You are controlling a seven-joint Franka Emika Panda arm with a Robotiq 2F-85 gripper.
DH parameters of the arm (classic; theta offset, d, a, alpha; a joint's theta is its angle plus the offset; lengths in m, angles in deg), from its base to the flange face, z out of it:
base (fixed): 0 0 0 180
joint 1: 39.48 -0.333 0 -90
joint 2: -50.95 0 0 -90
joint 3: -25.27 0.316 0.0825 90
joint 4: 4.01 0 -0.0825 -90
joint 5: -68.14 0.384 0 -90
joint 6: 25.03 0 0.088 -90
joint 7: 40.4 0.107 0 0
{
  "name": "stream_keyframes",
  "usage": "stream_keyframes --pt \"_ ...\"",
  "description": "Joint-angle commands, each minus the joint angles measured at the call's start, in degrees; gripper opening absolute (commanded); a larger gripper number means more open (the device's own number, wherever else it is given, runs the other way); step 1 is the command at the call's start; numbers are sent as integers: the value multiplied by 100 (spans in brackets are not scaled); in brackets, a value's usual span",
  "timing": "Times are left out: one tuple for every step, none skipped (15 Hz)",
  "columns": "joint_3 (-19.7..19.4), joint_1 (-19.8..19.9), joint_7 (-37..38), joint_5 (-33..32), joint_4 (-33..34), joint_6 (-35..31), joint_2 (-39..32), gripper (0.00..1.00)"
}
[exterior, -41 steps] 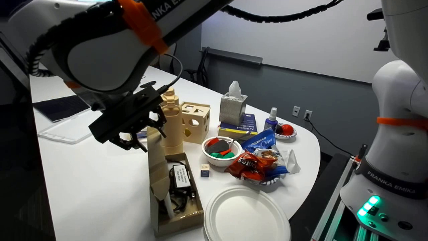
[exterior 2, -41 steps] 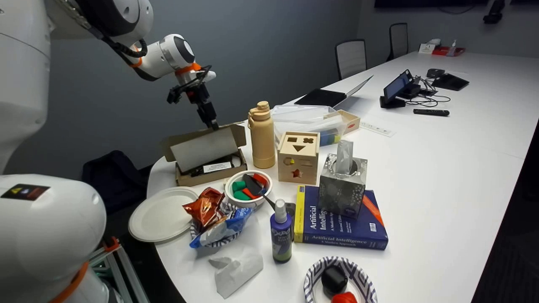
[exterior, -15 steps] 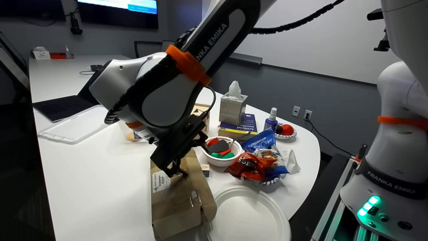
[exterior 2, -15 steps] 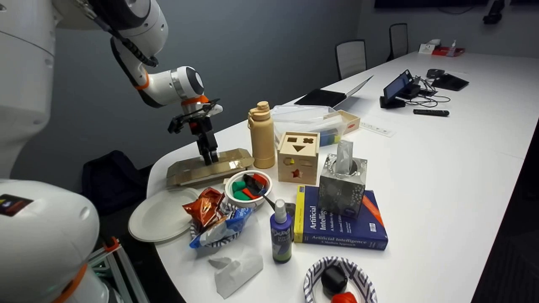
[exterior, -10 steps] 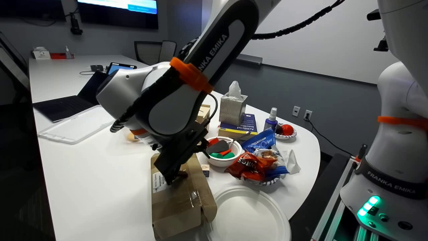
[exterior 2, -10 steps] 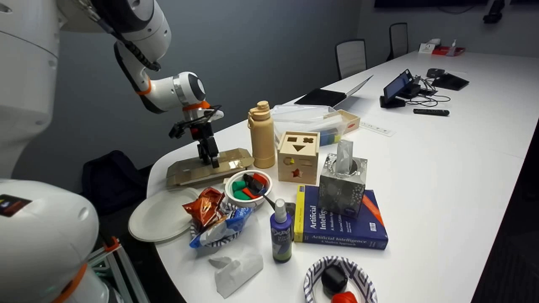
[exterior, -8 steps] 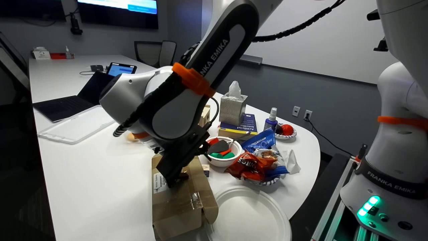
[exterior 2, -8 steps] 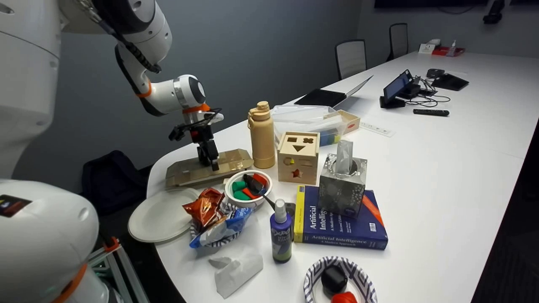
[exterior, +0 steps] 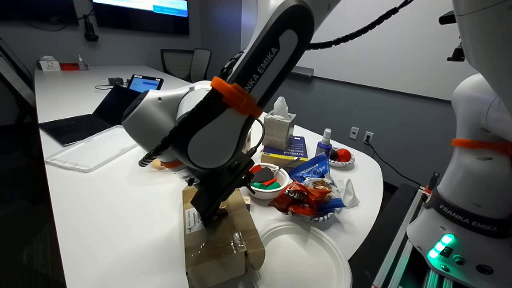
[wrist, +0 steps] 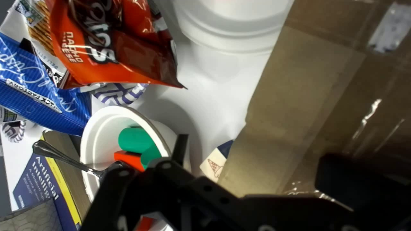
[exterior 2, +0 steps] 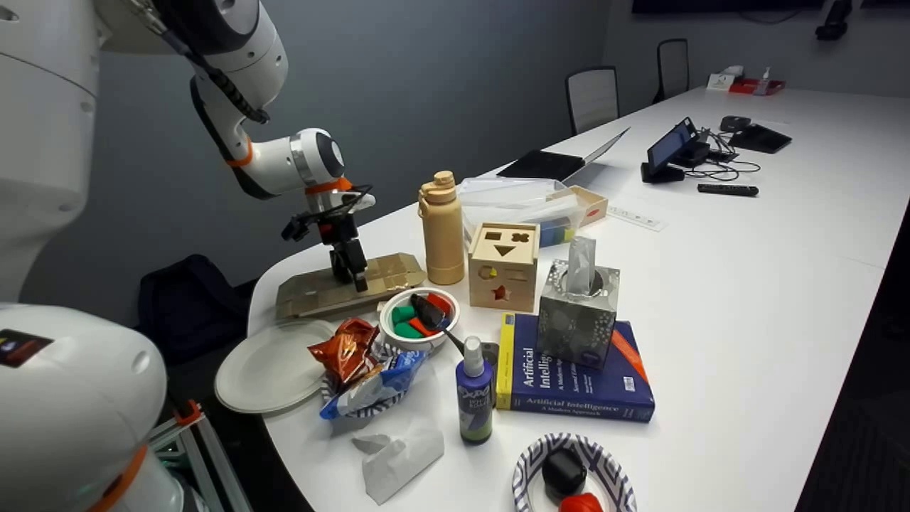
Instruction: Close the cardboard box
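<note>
The brown cardboard box (exterior: 218,248) lies on the white table with its lid folded down over it, a small white label (exterior: 193,220) on top. Its contents are covered. At the near end a flap (exterior: 256,252) juts out over the plate's rim. My gripper (exterior 2: 352,281) points down at the lid in both exterior views, its fingers wide apart and nothing held between them. One finger appears to press on the lid. In the wrist view the box (wrist: 298,106) fills the right side, and the other finger (wrist: 180,147) hangs beyond its edge near the bowl.
Beside the box lie white plates (exterior: 302,256) and a small block (wrist: 214,163). A bowl of colored pieces (exterior 2: 419,320) and snack bags (exterior: 310,196) stand close by. A tan bottle (exterior 2: 444,235) and wooden shape cube (exterior 2: 503,267) stand past the box's far end.
The lid, upright earlier, has folded down as my gripper came down over it. Since then the gripper has sunk slightly, and box and plates have shifted a little toward the robot's base.
</note>
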Motion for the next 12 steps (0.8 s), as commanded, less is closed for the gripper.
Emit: stream_keyframes --pt "105 67 -62 -25 -609 -419 -1 100" --pt "106 74 -77 -28 -686 -468 29 100" --pt "95 83 -94 -49 -754 -515 61 100" --pt "87 87 -104 -62 -794 -554 98 100" --pt "66 100 -90 -68 -791 -591 140 100" --pt "37 112 -70 -90 -777 -627 184 100" --pt "18 129 -57 -95 -753 -646 232 100" --pt "16 157 -65 -65 -718 -637 283 100" --pt "-11 160 -41 -82 -666 -559 328 100" --pt "1 193 -72 -10 -615 -450 355 100" --pt "-1 225 -75 32 -588 -364 414 100" --pt "-3 256 -64 30 -582 -332 468 100"
